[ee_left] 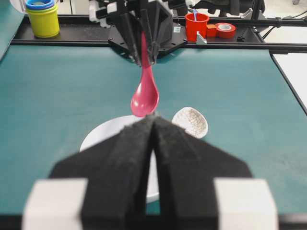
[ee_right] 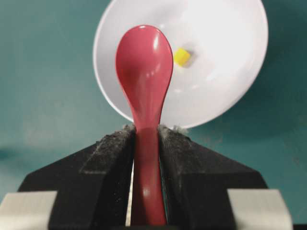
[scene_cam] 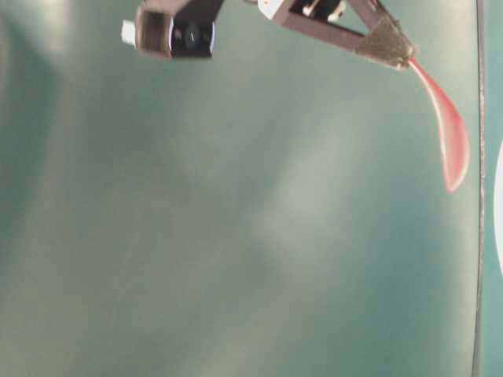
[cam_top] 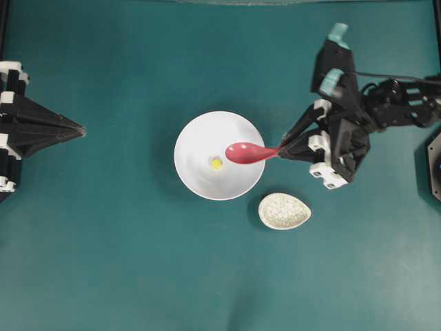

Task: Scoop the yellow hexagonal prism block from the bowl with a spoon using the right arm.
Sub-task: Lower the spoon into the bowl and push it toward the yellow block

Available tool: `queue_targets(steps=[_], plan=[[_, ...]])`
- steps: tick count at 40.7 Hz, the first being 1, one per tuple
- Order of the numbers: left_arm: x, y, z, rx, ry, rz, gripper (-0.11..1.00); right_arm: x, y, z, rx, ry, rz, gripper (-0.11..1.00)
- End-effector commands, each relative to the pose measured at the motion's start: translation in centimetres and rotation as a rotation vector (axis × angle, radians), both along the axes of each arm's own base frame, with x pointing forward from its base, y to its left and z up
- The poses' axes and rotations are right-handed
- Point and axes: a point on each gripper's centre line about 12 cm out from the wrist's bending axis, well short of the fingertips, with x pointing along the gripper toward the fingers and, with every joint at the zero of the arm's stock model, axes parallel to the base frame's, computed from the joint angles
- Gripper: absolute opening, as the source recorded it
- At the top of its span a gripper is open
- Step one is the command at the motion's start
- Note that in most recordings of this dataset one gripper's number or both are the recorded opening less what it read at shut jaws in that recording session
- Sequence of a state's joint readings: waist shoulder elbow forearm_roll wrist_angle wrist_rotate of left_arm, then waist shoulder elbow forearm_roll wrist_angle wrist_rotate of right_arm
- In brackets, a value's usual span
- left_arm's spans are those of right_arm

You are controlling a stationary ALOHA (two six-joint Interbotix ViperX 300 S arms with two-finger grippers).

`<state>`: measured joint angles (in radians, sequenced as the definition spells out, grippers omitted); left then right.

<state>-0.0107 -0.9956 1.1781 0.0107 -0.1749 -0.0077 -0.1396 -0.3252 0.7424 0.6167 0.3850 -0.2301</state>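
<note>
A white bowl [cam_top: 207,131] sits mid-table, and the small yellow hexagonal prism block [cam_top: 216,163] lies in its bottom. My right gripper [cam_top: 281,150] is shut on the handle of the pink-red spoon [cam_top: 247,153], whose scoop hovers over the bowl's right half, just right of the block. In the right wrist view the spoon [ee_right: 145,72] points ahead with the block [ee_right: 182,56] to the right of its scoop and the bowl [ee_right: 225,57] behind. My left gripper [cam_top: 80,129] rests shut at the table's left edge, far from the bowl; in its own view its tips [ee_left: 153,117] are together.
A speckled egg-shaped spoon rest [cam_top: 284,211] lies just below and right of the bowl. Beyond the table's far end, in the left wrist view, stand a yellow-and-blue cup stack [ee_left: 43,17], a red cup [ee_left: 196,25] and a roll of red tape [ee_left: 224,29].
</note>
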Motion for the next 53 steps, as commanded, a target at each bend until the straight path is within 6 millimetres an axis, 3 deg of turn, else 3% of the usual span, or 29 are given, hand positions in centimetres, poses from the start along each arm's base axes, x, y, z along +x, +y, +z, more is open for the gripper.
queue_targets(steps=[1,18,30,53], plan=[[0.3,0.0,1.0,0.003,-0.022,-0.002,-0.01,0.9,-0.3,1.3,-0.004,0.001,0.020,0.23],[0.4,0.0,0.8,0.003,-0.014,-0.002,-0.01,4.1,-1.1,0.5,-0.010,0.229,0.114,0.23],[0.4,0.0,0.8,0.004,-0.014,-0.002,-0.01,4.9,-2.2,0.6,-0.067,0.400,0.094,0.23],[0.4,-0.1,0.8,0.006,-0.015,-0.003,-0.01,6.6,-1.1,-0.2,-0.066,0.469,0.142,0.23]])
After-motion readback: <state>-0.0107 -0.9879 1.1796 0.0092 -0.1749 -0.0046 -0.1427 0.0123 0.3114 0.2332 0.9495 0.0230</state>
